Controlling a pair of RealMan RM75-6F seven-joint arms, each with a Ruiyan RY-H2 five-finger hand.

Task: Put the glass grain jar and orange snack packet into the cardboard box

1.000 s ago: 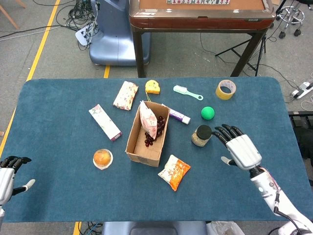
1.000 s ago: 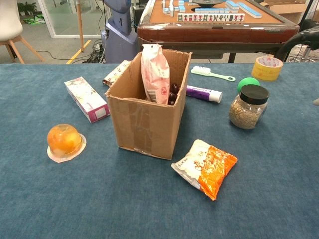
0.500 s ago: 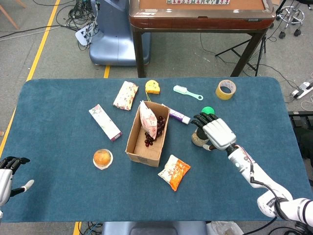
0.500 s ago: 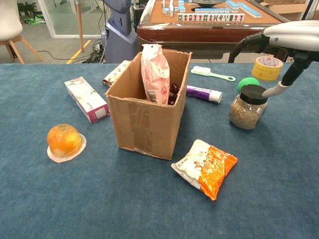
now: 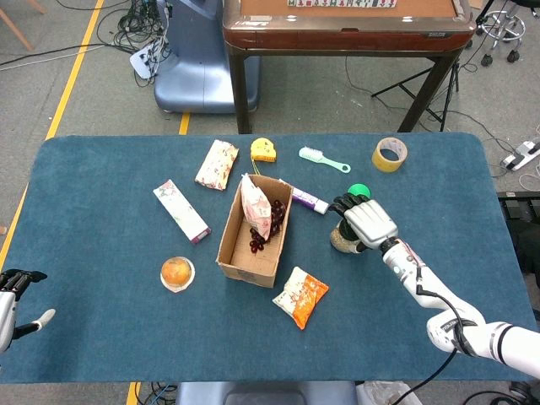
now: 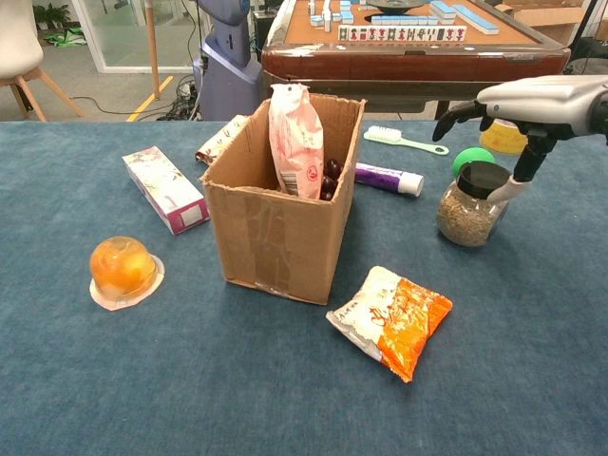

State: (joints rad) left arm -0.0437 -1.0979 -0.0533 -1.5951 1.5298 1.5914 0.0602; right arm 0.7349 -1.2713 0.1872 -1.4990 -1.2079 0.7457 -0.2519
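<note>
Now the right hand (image 6: 532,103) has swung in from the side and hovers directly over the glass grain jar (image 6: 470,204), fingers spread apart and holding nothing, not yet closed round the black lid. The jar stands upright on the blue surface (image 6: 114,380), right of the cardboard box (image 6: 280,223). The orange snack packet (image 6: 391,319) lies untouched in front. The grasp looks imminent; the left hand (image 5: 10,299) idles open at the near edge.

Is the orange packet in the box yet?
No, the orange packet lies flat on the table in front of the box, outside it.
</note>
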